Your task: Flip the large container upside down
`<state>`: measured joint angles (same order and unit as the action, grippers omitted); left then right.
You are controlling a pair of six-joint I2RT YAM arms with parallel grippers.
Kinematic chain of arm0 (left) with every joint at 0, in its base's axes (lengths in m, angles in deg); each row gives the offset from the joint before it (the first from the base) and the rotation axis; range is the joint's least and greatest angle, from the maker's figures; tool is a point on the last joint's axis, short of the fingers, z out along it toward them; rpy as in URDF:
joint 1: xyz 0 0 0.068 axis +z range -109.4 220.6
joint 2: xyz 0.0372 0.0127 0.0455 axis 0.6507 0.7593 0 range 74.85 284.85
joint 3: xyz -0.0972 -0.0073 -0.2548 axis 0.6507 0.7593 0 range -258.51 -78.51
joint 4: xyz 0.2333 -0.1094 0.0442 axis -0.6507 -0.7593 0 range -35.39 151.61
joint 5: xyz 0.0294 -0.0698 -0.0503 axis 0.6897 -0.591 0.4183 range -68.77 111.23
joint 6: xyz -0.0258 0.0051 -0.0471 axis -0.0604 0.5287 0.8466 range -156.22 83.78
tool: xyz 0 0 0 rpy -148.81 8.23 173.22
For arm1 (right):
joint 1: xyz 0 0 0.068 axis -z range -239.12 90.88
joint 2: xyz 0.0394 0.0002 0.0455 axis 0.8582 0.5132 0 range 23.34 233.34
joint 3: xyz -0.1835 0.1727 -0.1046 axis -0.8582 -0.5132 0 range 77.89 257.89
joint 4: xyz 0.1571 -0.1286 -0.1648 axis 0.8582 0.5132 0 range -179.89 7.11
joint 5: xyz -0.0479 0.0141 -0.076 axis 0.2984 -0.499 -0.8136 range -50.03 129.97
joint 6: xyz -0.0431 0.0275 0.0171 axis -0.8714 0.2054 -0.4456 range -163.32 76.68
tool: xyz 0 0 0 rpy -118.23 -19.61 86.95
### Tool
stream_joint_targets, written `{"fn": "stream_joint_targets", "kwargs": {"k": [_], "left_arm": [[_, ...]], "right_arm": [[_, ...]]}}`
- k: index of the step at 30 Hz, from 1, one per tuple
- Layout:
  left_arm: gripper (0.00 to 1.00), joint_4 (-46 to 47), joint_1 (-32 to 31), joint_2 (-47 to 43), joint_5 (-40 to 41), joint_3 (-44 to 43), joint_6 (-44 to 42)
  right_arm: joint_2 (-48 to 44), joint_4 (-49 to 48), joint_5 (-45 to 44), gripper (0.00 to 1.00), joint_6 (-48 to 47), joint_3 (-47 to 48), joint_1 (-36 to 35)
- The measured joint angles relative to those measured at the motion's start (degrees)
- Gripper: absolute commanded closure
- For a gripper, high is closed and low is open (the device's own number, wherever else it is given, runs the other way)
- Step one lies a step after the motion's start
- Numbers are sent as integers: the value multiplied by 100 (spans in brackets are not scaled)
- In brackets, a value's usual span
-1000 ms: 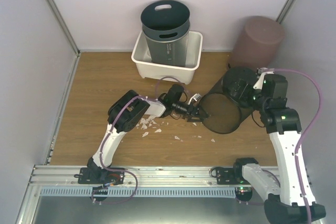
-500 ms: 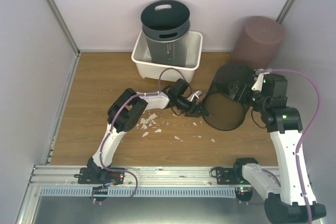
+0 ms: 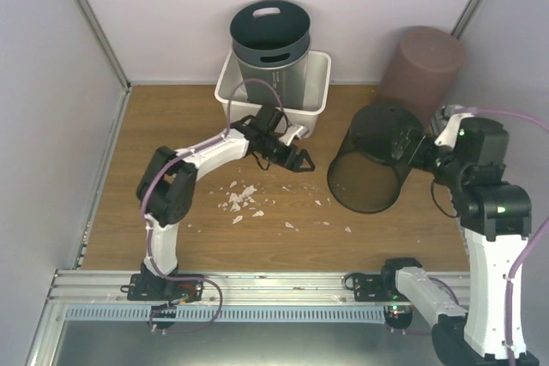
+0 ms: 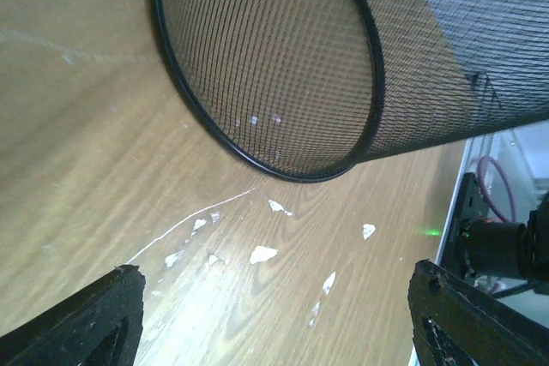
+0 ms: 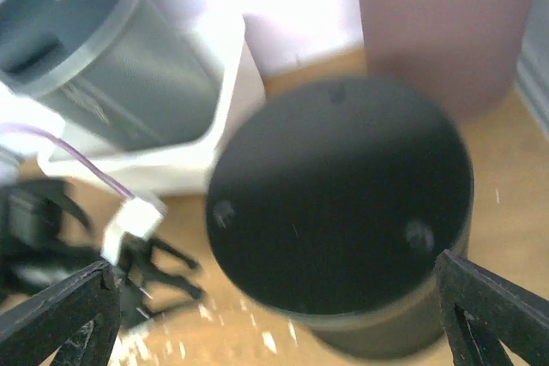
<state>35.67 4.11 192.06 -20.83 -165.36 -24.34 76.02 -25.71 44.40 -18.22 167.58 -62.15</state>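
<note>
The large container is a black mesh bin (image 3: 373, 156). It stands flat on the wood, its open rim down and its solid base up. My left gripper (image 3: 298, 165) is open and empty, a short way left of the rim. In the left wrist view the bin's mouth (image 4: 283, 57) fills the top, beyond my open gripper (image 4: 274, 323). My right gripper (image 3: 418, 147) is by the bin's base. In the blurred right wrist view the dark base (image 5: 343, 195) lies between its wide-open fingers (image 5: 60, 315), and contact is unclear.
A white tub (image 3: 230, 100) at the back holds a grey bucket (image 3: 270, 53). A brown cylinder (image 3: 425, 66) stands at the back right, behind the bin. White scraps (image 3: 244, 199) are scattered on the wood in front of the left gripper.
My left gripper has drawn back from the bin's rim, up and to the left. My right arm has shifted right, and the bin has settled flat on its rim.
</note>
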Motion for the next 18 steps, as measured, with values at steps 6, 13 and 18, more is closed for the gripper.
{"fn": "stream_joint_targets", "kwargs": {"k": [6,13,18], "left_arm": [[16,-391,238,-1333,684,87,-750],[9,-776,778,-2068,1652,-984,-1499],[6,-431,1126,-2295,2592,-1700,-2328]], "right_arm": [[-457,785,188,0,227,-1475,-4],[-1110,1032,402,0,422,-2225,-4],[-1043,894,483,0,380,-3141,-4]]}}
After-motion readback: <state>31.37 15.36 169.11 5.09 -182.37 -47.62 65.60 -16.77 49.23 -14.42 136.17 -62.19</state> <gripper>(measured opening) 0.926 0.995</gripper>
